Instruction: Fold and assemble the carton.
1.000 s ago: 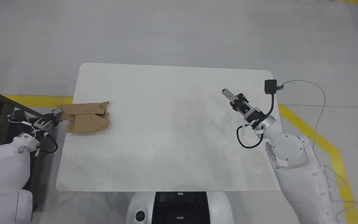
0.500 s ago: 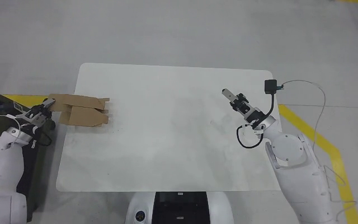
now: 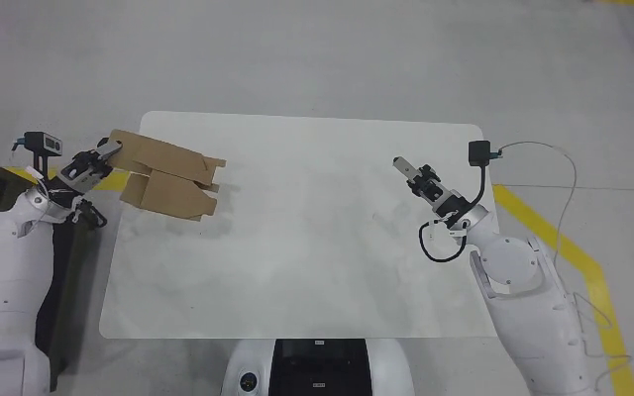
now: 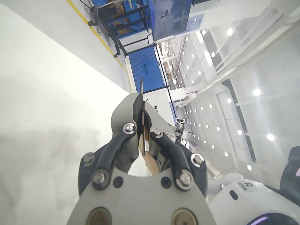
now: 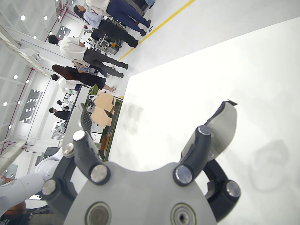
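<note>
On my top feed the carton sits at the upper left of the frame. It is a flattened tan piece lying on a slant across the left edge of the surface. Its outer end sticks out past that edge, and its flapped end points toward the middle of the frame. I cannot tell whether its underside touches the surface or hangs just above it.

The left gripper is at the carton's outer end, off the surface's left side. In my left wrist feed, the left gripper has its fingers pressed together on the cardboard. The carton stands edge-on between them as a thin dark line that rises just past the fingertips. White surface fills the left of that frame.

The right gripper is at the right of the top frame, over the surface and well apart from the carton. In my right wrist feed, the right gripper has its fingers spread wide with nothing between them, above bare surface.
</note>
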